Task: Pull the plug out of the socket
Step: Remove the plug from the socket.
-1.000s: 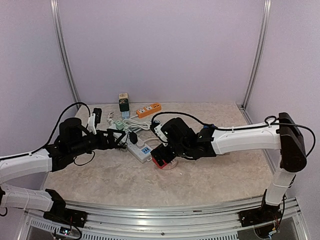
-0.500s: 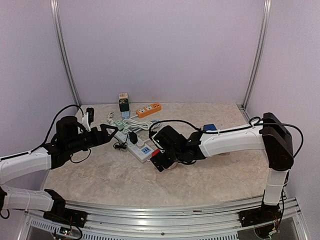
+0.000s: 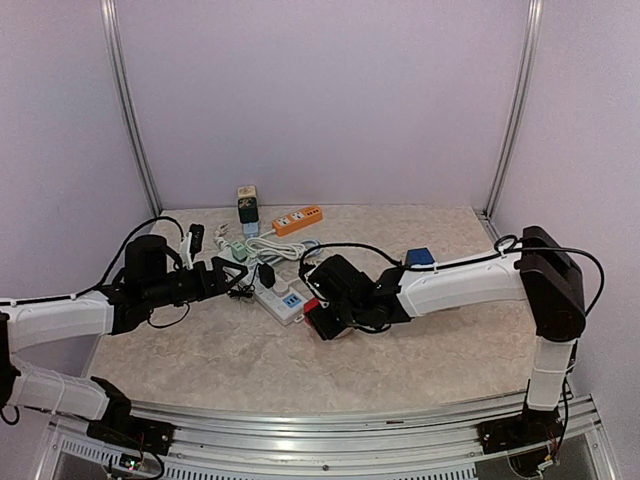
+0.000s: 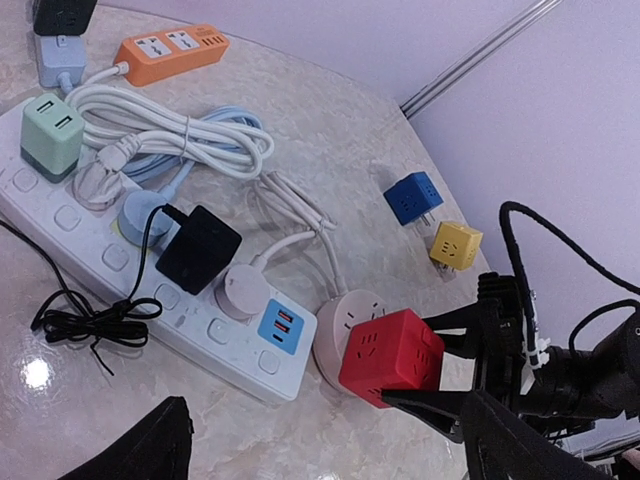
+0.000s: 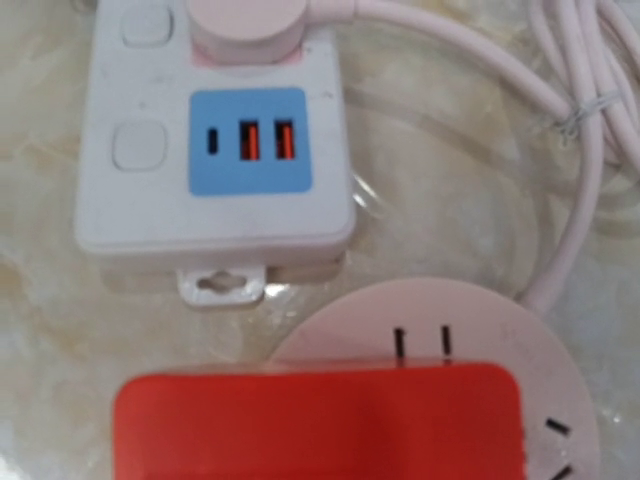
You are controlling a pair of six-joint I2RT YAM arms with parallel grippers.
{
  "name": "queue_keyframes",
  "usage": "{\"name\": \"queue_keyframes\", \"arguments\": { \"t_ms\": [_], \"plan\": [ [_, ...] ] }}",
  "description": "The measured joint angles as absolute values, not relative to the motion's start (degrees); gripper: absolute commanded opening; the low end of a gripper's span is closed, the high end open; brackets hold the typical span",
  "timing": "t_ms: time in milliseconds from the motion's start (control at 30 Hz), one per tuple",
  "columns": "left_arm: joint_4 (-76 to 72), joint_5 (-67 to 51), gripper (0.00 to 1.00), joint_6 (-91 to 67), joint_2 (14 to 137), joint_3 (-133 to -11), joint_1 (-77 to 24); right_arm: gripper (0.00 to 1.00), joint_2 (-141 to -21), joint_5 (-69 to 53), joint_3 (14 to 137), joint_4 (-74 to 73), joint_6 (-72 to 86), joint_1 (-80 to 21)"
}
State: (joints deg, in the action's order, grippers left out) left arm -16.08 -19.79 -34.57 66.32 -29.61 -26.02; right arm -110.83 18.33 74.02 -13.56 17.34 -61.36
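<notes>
The plug is a red cube (image 4: 392, 357) seated on a round pale pink socket (image 4: 343, 322) on the table, just right of the white power strip. My right gripper (image 3: 322, 322) comes in from the right, its black fingers (image 4: 430, 410) pressed against opposite sides of the cube: shut on it. The right wrist view shows the cube (image 5: 320, 420) filling the bottom edge over the socket (image 5: 480, 320), fingers hidden. My left gripper (image 3: 228, 272) hovers open left of the strip with nothing between its fingers (image 4: 135, 450).
A white power strip (image 4: 120, 270) holds a black adapter (image 4: 198, 248), a green cube (image 4: 50, 135) and round plugs. Coiled white cable (image 4: 190, 135) and an orange strip (image 4: 170, 50) lie behind. Blue (image 4: 413, 197) and yellow (image 4: 456, 244) cubes sit to the right.
My right gripper has dropped over the red cube and closed its fingers against it. My left arm drew back to the left, then eased slightly right, staying open.
</notes>
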Motion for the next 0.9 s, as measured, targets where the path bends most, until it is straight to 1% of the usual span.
{"name": "queue_keyframes", "arguments": {
  "t_ms": [167,400,600,900],
  "plan": [
    [-17.39,-22.35,0.89,-37.08,69.52,-29.95,-26.46,0.0,-106.69,16.49,67.18,-6.66,17.47,-61.25],
    [-18.74,-26.5,0.88,-42.09,76.99,-34.0,-28.23,0.0,-98.63,12.93,56.84,4.21,15.88,-60.99],
    [-19.4,-29.67,0.87,-45.41,83.33,-38.35,-30.61,0.0,-95.81,10.63,53.49,10.24,13.96,-60.99],
    [-19.68,-33.76,0.87,-48.69,92.14,-43.81,-33.23,0.0,-95.0,7.77,52.47,14.02,12.62,-61.6]
  ]
}}
